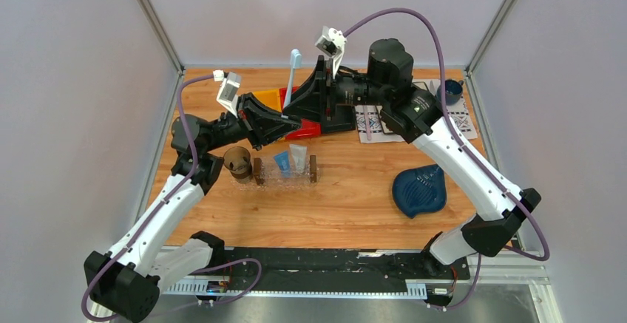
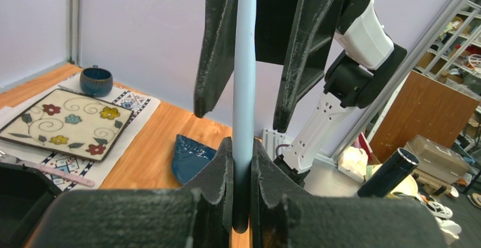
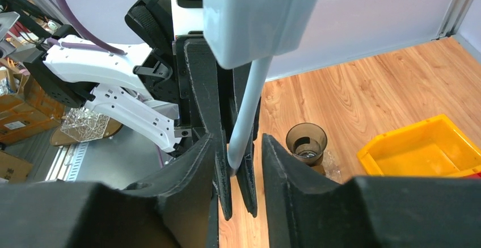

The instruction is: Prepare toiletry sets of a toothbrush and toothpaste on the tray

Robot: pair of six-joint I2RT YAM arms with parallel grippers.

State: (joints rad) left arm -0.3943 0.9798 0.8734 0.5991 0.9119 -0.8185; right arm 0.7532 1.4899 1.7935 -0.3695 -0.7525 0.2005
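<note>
— While both arms meet over the tabletop [image 1: 347, 205], where is the toothbrush [image 1: 291, 79]?

— Up in the air, standing upright, well above the wood. The left tool [image 2: 243, 147] is clamped on the lower part of its handle, with a finger pressed against each side.

— What does it look like?

— It is a slim, smooth, pale blue stick, round in section, with a wider whitish head at the top. I cannot make out the bristles.

— And the right tool [image 3: 238, 146]?

— Its fingers stand apart, one on each side of the handle and not pressed onto it.

— The tray [image 1: 288, 181]?

— It lies flat on the tabletop, nearer the arm bases than the tools. It is clear and textured, with a dark brown block at each short end.

— Anything in it?

— Two small tubes of toothpaste lie side by side. The blue tube [image 1: 282, 162] is on the left and the white-grey tube [image 1: 298, 157] is just to its right. A brown cup [image 1: 238, 162] stands just beside the tray's left end.
</note>
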